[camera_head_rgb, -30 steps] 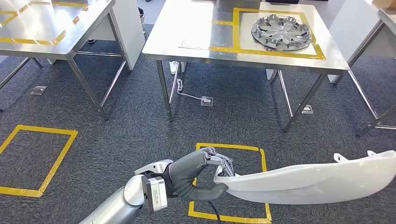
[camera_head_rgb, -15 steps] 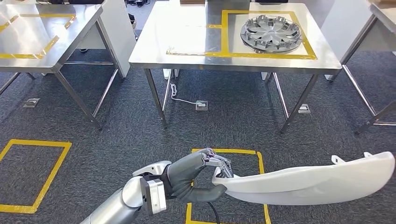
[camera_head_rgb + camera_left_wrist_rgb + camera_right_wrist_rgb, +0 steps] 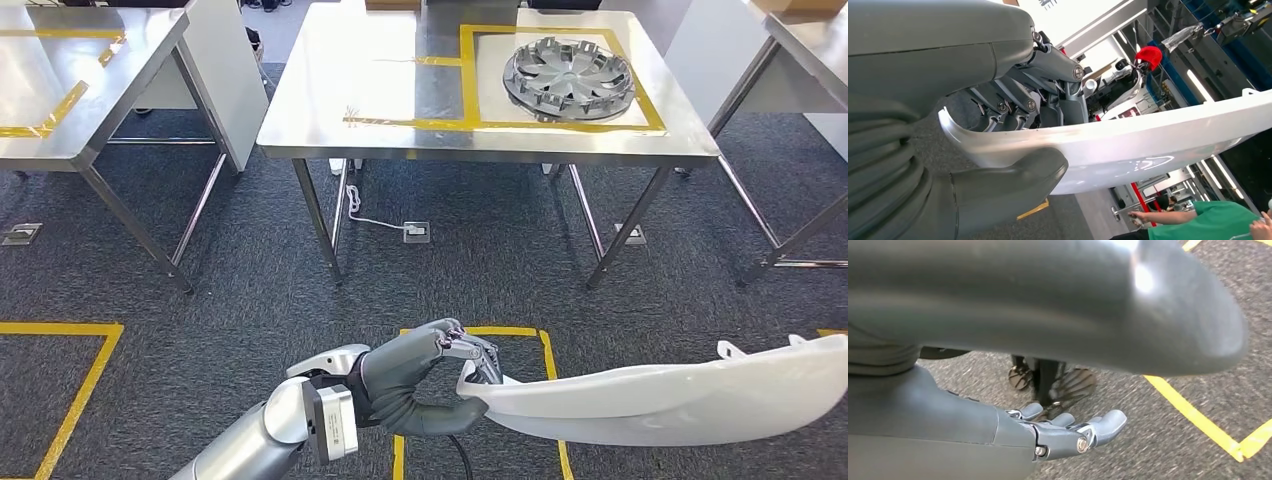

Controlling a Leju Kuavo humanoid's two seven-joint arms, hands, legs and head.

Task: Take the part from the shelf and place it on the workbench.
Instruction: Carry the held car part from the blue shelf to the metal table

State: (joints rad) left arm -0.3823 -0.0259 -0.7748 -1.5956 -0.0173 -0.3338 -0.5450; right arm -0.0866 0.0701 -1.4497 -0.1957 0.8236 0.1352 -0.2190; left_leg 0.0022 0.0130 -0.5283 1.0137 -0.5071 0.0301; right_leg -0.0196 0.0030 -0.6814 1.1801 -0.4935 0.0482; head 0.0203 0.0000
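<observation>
The part (image 3: 670,395) is glossy white plastic, smooth. The left robot hand (image 3: 425,375) is matt grey with bare metal links. The worktop (image 3: 380,90) is brushed steel; the hubcap (image 3: 568,75) at one o'clock looks silvery. The floor (image 3: 250,270) is rough dark carpet.

White glossy part (image 3: 660,395), dark grey left hand (image 3: 425,378) on silver arm (image 3: 270,430). Steel-grey surface (image 3: 330,95) with yellow tape lines, silver-grey wheel cover (image 3: 568,75). Dark speckled grey carpet (image 3: 500,270), yellow tape squares.

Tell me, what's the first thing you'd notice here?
The long white part stretches across the bottom right, and the left robot hand grips its near end. Ahead, a silver wheel cover lies inside yellow tape on the steel workbench.
</observation>
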